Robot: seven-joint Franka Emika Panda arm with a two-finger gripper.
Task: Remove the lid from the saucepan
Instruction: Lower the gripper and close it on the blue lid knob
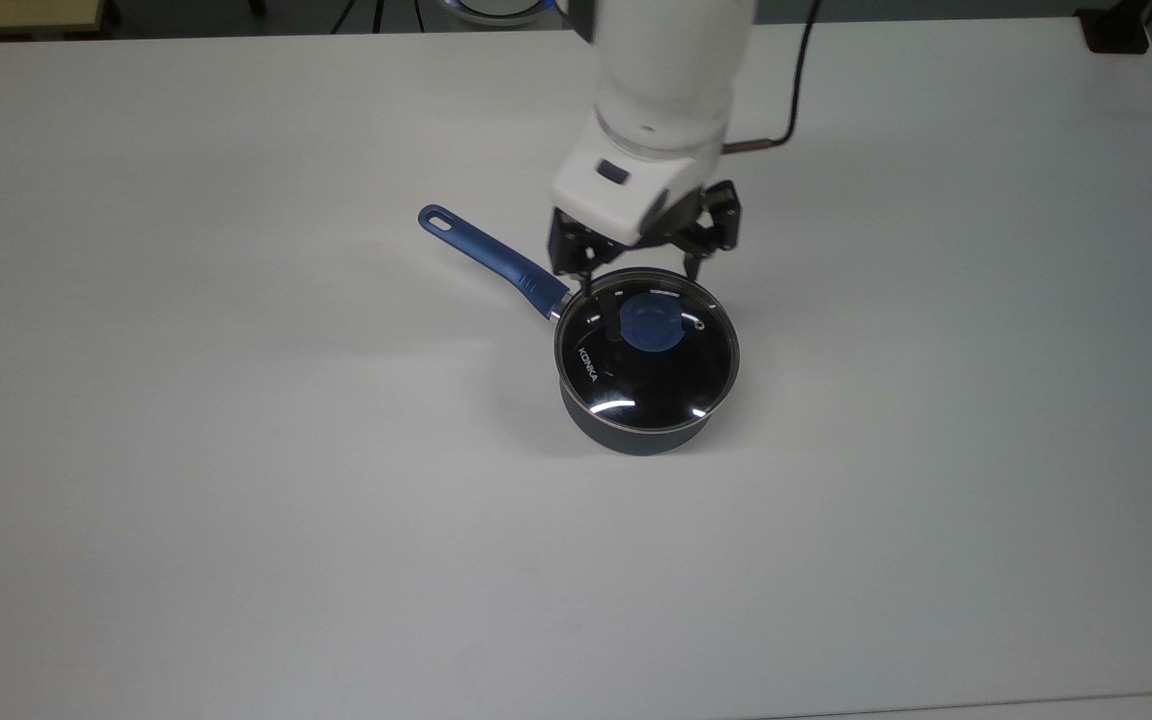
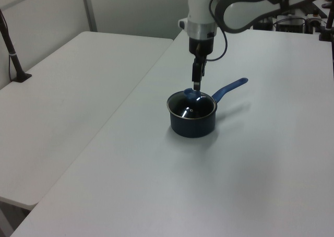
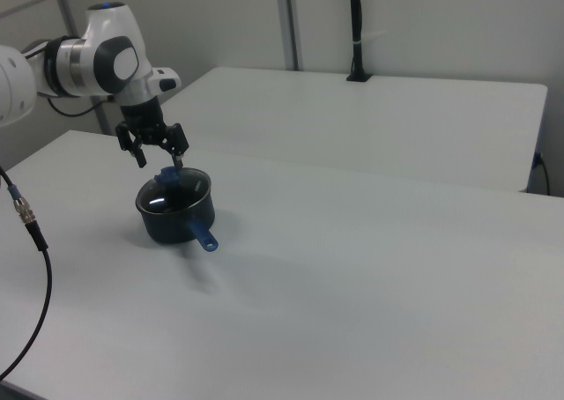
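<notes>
**Gripper above the lidded saucepan**

White "KONKA" lettering runs along the glass of the lid [image 1: 647, 350], near its edge on the top view's left. The lid sits flat on the saucepan [image 1: 636, 432], closing it; through the glass the inside looks dark and nothing in it can be made out. The blue knob [image 1: 649, 324] stands at the lid's centre. The saucepan rests just above the middle of the top view, its blue handle [image 1: 491, 260] pointing toward the upper left. The gripper [image 1: 641, 279] hangs over the lid's far rim, fingers spread wide apart and holding nothing. The white table [image 1: 236, 500] lies bare all round the pot, its edges well away.
</notes>
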